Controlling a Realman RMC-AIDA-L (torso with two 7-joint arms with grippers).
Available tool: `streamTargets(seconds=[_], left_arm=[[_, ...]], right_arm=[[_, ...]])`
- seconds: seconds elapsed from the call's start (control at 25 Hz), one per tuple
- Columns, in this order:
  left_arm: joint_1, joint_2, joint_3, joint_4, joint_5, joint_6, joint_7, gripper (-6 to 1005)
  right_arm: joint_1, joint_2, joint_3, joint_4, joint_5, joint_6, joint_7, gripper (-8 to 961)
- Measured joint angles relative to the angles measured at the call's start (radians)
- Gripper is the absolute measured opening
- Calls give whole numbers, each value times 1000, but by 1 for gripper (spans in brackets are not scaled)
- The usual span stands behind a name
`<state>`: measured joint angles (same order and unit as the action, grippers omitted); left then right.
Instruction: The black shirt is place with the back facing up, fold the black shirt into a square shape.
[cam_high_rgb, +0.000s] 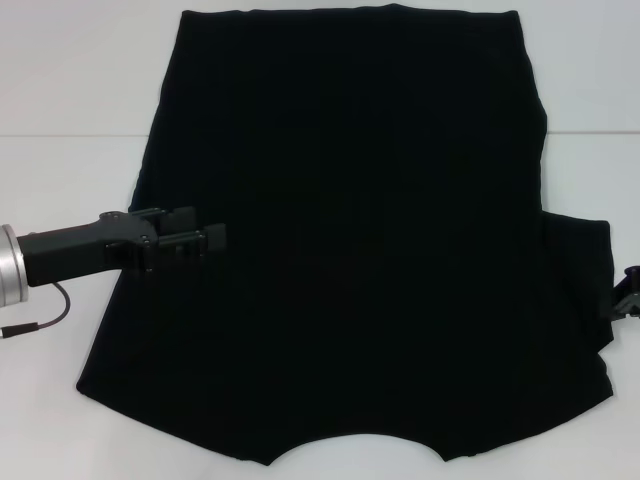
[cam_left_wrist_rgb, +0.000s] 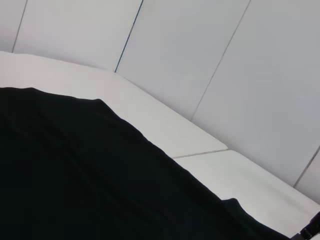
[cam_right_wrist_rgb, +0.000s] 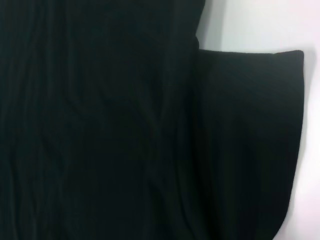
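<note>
Black shirt (cam_high_rgb: 360, 240) flat, collar toward robot, left tool (cam_high_rgb: 205, 233) open above it.

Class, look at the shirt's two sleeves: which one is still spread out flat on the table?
The sleeve on the robot's right side of the black shirt sticks out past the body. On the left side, where the left end effector hovers, no sleeve shows.
</note>
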<state>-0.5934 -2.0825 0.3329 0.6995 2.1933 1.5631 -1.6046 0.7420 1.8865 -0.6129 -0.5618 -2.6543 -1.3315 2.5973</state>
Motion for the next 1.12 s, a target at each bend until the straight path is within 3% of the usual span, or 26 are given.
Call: streamTargets(seconds=[0.28, 0.6, 0.88, 1.12], left_arm=[[0, 0, 0, 2, -1, 0, 0, 705], [0, 1, -2, 2, -10, 0, 0, 704], [4, 1, -12, -1, -21, 0, 0, 704], [4, 1, -14, -2, -42, 1, -4, 704]], right_arm=[[-10, -18, 21, -8, 7, -2, -5, 27], [-29, -29, 75, -66, 8, 0, 1, 30], [-30, -58, 145, -74, 12, 20, -11, 30], [-24, -63, 152, -83, 26, 30, -20, 30]])
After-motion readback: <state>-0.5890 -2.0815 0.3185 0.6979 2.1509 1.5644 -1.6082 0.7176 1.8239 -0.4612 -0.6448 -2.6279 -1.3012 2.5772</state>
